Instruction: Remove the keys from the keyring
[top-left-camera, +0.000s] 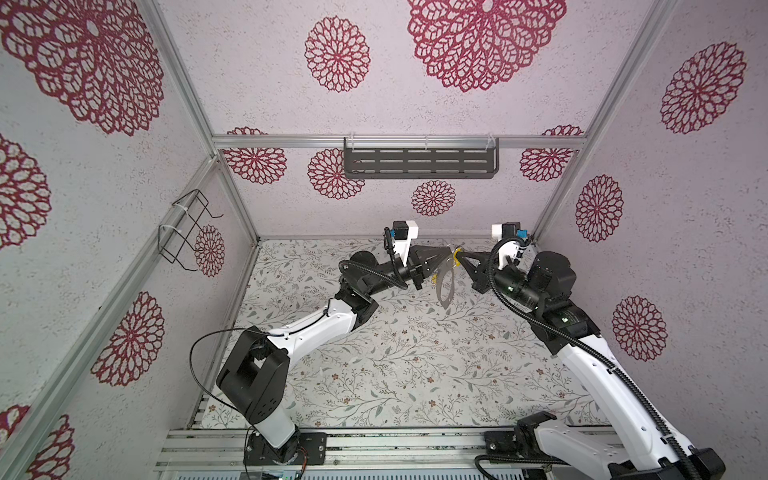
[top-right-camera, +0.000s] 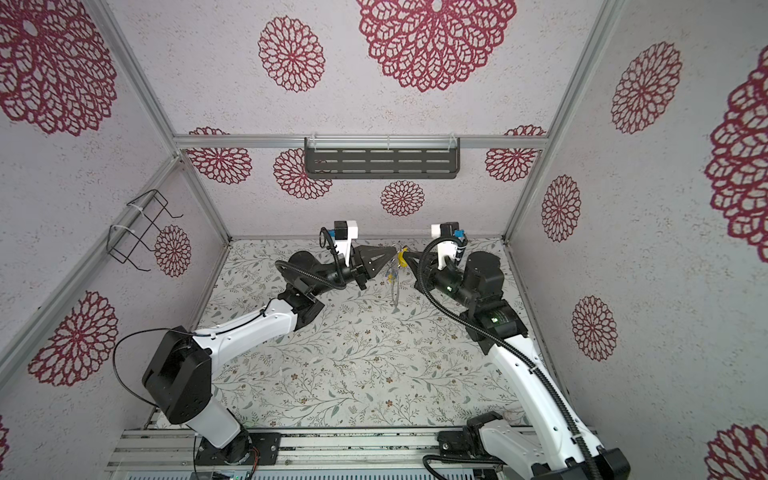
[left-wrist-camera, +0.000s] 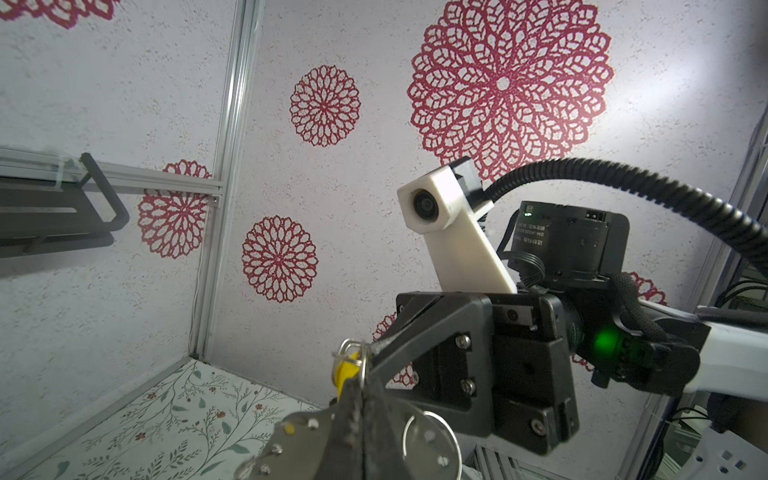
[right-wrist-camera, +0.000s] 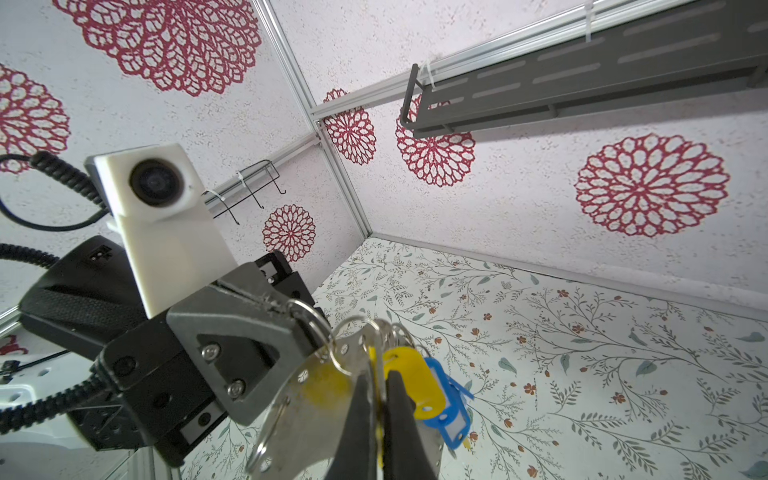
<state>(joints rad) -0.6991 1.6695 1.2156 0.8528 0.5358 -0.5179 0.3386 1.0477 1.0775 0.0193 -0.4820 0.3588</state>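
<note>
The flat grey metal keyring hangs in the air over the far edge of the flowery tabletop. The left tool is squeezed shut on it. The right tool is squeezed shut too, on what looks like a yellow plastic key tag. A blue plastic key tag sits just beside. A hard pull could yank the keyring loose, and it would drop.

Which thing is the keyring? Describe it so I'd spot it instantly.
Above the floral table's far end, the left tool and right tool meet. There hangs the keyring, a flat grey metal plate with rim holes, unlike the yellow and blue plastic keys on it.
</note>
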